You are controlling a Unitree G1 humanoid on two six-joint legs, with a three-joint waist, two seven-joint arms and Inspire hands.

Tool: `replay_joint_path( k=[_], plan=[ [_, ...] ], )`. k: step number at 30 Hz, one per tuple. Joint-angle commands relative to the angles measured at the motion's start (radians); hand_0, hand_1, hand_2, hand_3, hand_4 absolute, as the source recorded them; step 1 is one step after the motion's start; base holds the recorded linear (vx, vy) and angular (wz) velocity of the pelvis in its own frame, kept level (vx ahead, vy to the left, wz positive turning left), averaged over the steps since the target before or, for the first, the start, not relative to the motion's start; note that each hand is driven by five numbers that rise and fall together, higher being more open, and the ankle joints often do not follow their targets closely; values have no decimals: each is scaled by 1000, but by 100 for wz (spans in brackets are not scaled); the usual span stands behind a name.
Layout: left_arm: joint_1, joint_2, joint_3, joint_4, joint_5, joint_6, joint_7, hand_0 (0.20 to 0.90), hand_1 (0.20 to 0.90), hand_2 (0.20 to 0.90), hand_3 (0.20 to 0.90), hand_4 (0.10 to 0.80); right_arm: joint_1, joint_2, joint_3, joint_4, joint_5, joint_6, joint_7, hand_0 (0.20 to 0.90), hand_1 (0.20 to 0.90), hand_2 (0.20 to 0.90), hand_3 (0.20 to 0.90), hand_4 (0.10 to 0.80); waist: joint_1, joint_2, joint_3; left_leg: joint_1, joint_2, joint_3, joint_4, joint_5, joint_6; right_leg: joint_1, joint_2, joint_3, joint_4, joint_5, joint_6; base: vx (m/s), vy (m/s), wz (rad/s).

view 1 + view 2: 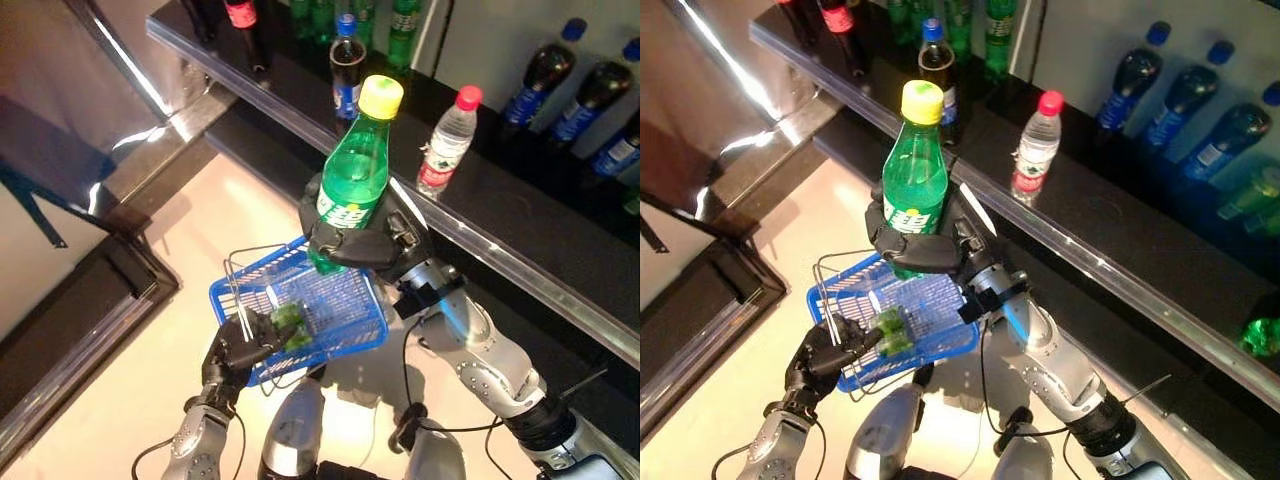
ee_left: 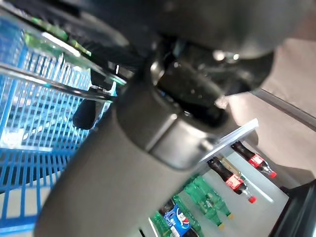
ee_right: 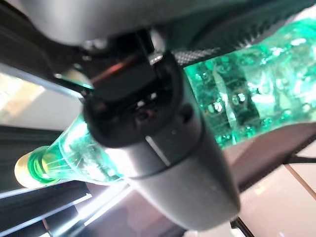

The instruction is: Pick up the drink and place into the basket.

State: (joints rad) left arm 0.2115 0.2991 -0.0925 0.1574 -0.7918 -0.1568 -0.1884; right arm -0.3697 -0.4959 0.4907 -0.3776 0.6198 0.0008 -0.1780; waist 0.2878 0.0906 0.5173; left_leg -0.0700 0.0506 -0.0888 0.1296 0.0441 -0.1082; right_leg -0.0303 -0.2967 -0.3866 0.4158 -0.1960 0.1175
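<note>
My right hand (image 1: pixel 352 243) is shut on a green bottle (image 1: pixel 356 170) with a yellow cap and holds it upright above the far edge of the blue basket (image 1: pixel 352 329). The bottle also shows in the right eye view (image 1: pixel 912 175) and in the right wrist view (image 3: pixel 256 94), gripped by the hand (image 3: pixel 163 133). My left hand (image 1: pixel 245 345) is shut on the basket's thin wire handles and holds it up in front. A green drink (image 1: pixel 288 322) lies inside the basket. The basket mesh shows in the left wrist view (image 2: pixel 29 123).
A dark shelf (image 1: pixel 520 240) runs along the right. On it stand a clear water bottle with a red cap (image 1: pixel 446 142), a dark cola bottle with a blue cap (image 1: pixel 346 68), green bottles (image 1: pixel 402 30) and dark bottles (image 1: pixel 540 80). A dark-framed glass panel (image 1: pixel 90 280) stands left.
</note>
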Motion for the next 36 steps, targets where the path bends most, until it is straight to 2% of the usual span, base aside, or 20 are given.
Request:
replay_joint_path(
  k=[1, 3, 7, 11, 12, 14, 20, 26, 36],
  plan=[
    [33, 136, 44, -306, -39, -103, -178, 300, 300, 300, 200, 100, -135, 118, 26, -107, -160, -184, -49, 300, 300, 300, 200, 100, 63, -24, -257, 2, -25, -74, 67, -3, 20, 101, 59, -35, -143, 72, -64, -6, -30, 33],
    [37, 144, 53, -384, -96, -52, -219, 300, 300, 300, 200, 100, -154, 116, 26, -89, -176, -167, -85, 300, 300, 300, 200, 100, 88, -25, -257, 2, -35, -99, 67, -6, 22, 116, 59, -55, -148, 73, -63, 9, -20, 31],
    [36, 158, 69, -493, -174, -8, -287, 300, 300, 300, 200, 100, -169, 121, 30, -41, -169, -142, -134, 300, 300, 300, 200, 100, 126, -31, -262, -2, -49, -140, 72, -8, 23, 138, 59, -88, -156, 74, -60, 28, -8, 34],
    [9, 177, 87, -587, -204, 17, -335, 300, 300, 300, 200, 100, -164, 141, 59, -10, -149, -130, -156, 300, 300, 300, 200, 100, 157, -40, -259, -7, -62, -175, 77, -10, 27, 155, 60, -110, -158, 75, -53, 58, -42, 38],
    [5, 180, 97, -607, -208, 18, -358, 300, 300, 300, 200, 100, -155, 154, 74, -6, -147, -123, -162, 300, 300, 300, 200, 100, 169, -44, -258, 5, -58, -180, 78, -31, 23, 166, 66, -101, -153, 54, -44, 95, -88, 31],
    [-15, 193, 103, -644, -207, 29, -387, 300, 300, 300, 200, 100, -145, 184, 101, 14, -149, -120, -170, 300, 300, 300, 200, 100, 184, -49, -256, 4, -62, -195, 76, -28, 25, 176, 67, -109, -158, 58, -38, 77, -63, 31],
    [-61, 232, 114, -687, -188, 27, -418, 300, 300, 300, 200, 100, -131, 251, 168, 80, -211, -129, -198, 300, 300, 300, 200, 100, 213, -65, -257, 3, -72, -226, 70, -22, 26, 205, 72, -121, -174, 62, -27, 57, -25, 15],
    [-60, 239, 143, -712, -223, 24, -449, 300, 300, 300, 200, 100, -115, 278, 189, 183, -259, -111, -249, 300, 300, 300, 200, 100, 238, -78, -259, -7, -81, -246, 73, -22, 28, 217, 77, -129, -186, 63, -25, 38, -21, 13],
    [-96, 256, 173, -770, -345, 54, -568, 300, 300, 300, 200, 100, -66, 346, 210, 502, -337, -171, -292, 300, 300, 300, 200, 100, 277, -99, -254, -19, -88, -275, 78, -24, 24, 236, 83, -151, -195, 64, -23, 38, -29, 8]
  ],
)
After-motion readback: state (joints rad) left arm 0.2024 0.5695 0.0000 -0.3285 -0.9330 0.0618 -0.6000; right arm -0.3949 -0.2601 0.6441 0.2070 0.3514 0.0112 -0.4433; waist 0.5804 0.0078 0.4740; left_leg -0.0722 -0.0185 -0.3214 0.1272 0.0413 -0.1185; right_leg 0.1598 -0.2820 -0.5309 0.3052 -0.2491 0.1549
